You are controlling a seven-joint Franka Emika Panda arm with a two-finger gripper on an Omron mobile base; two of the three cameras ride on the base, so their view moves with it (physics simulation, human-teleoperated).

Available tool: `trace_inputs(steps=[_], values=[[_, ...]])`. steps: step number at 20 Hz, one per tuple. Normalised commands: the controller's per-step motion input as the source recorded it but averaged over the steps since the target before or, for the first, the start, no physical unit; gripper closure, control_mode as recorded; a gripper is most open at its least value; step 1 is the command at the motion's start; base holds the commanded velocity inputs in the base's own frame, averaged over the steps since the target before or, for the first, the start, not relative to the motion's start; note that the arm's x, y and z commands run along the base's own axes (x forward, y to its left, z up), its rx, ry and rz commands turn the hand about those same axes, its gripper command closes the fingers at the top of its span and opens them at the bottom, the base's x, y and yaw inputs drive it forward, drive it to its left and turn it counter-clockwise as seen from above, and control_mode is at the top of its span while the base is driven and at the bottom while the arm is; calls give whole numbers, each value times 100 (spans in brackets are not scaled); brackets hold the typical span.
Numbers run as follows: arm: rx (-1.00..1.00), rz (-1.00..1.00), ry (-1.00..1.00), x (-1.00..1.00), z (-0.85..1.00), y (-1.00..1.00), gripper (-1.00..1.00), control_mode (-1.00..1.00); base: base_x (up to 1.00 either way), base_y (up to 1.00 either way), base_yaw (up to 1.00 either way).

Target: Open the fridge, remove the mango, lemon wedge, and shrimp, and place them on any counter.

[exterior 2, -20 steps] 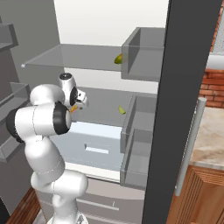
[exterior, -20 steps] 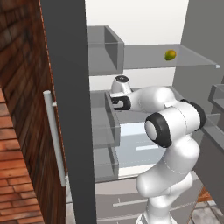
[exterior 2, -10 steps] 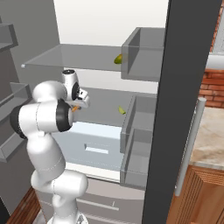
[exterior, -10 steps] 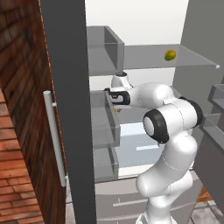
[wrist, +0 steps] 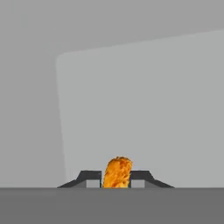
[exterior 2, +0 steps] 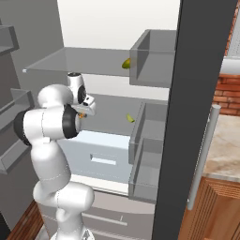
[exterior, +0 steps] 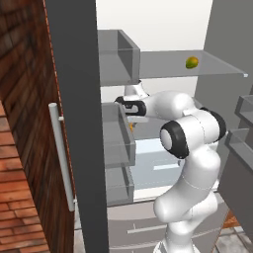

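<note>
At the bottom centre of the hand view, the tool [wrist: 116, 177] is seen nearly shut, its two dark tips pressed against either side of the shrimp [wrist: 117, 172], which stands bright orange between them. A second earlier the jaws were spread wide around this spot; they have since been drawn in onto the piece. A grip on the shrimp is therefore judged to be made, and lifting it out towards a worktop is judged to be the step that follows.

In the left base view, the arm is seen rising from the lower right, bent at a large dark-ringed elbow in the centre right of the frame, with the forearm stretched leftwards across the open fridge [exterior: 163, 44]. The wrist ends just beyond the grey door bins at centre left, where a speck of orange is glimpsed beneath the hand. In the right base view the same reach is shown at centre left.

Further in, the lemon wedge [exterior 2: 130, 118] is seen lying on the middle shelf, well apart from the hand, near the middle of the right base view. Furthest back, the mango [exterior: 191, 62] is seen resting on the glass top shelf, in the upper right of the left base view. Both are untouched.
</note>
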Motion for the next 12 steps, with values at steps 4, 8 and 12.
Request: trace_inputs(steps=[4,8,12], values=[[3,-7,-2,-66,-23,-5,100,-100,0,0,0],[7,-7,-8,-77,0,-4,100,-100,0,0,0],[9,-7,-7,-77,0,-2,100,-100,0,0,0]])
